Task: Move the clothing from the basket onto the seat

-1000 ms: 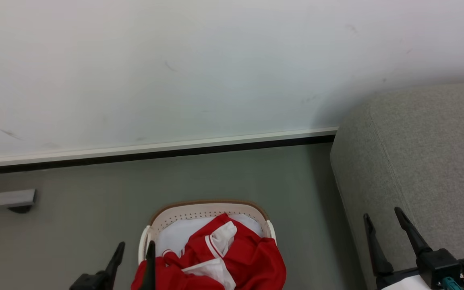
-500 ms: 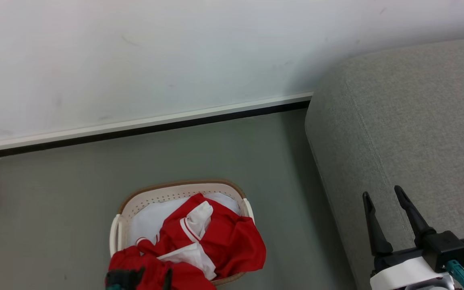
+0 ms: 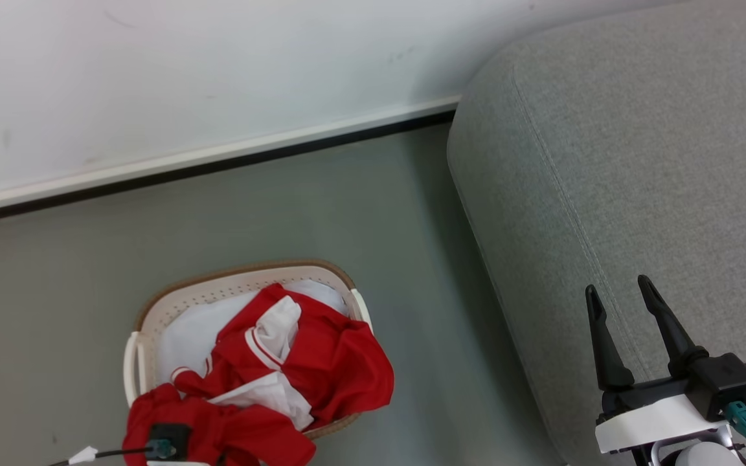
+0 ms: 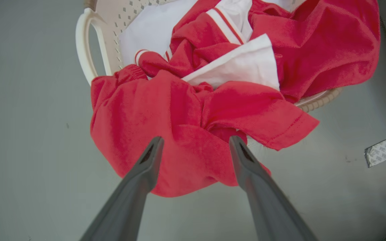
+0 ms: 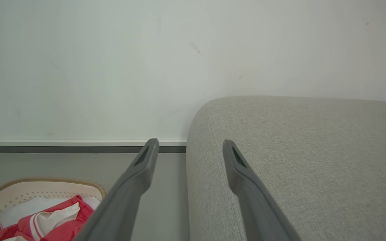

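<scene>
Clothing (image 3: 321,375), a bright red sports garment with white panels and white-striped trim, lies crumpled in the cream-white oval plastic basket (image 3: 204,299) with perforated walls and a brown woven-look rim. None of it is on the seat.
- Garment: heaped toward the near side of the basket. One red fold spills over the near rim and hangs outside toward the floor. A white panel sits on top near the middle.
- Plain white liner sheet (image 3: 182,340): shows under the garment at the far left of the basket interior.
- Basket: upright on the grey-green floor (image 3: 282,207), white side handle toward the robot's left. It stands near the seat but apart from it, with a band of floor between.
- Seat (image 3: 638,162): large light grey woven-fabric sofa with rounded corner and stitched seam, to the right of the basket, its end against the white wall (image 3: 217,65).
- Left gripper (image 4: 196,138): dark fingers spread apart, nothing between them, tips over the overhanging red fold. Contact with the cloth cannot be told.
- Right gripper (image 3: 617,287): fingers spread apart, nothing held, over the near left edge of the seat, well apart from the basket.
- Pale patterned strip (image 4: 385,149): flat on the floor beside the basket, in the left wrist view.
</scene>
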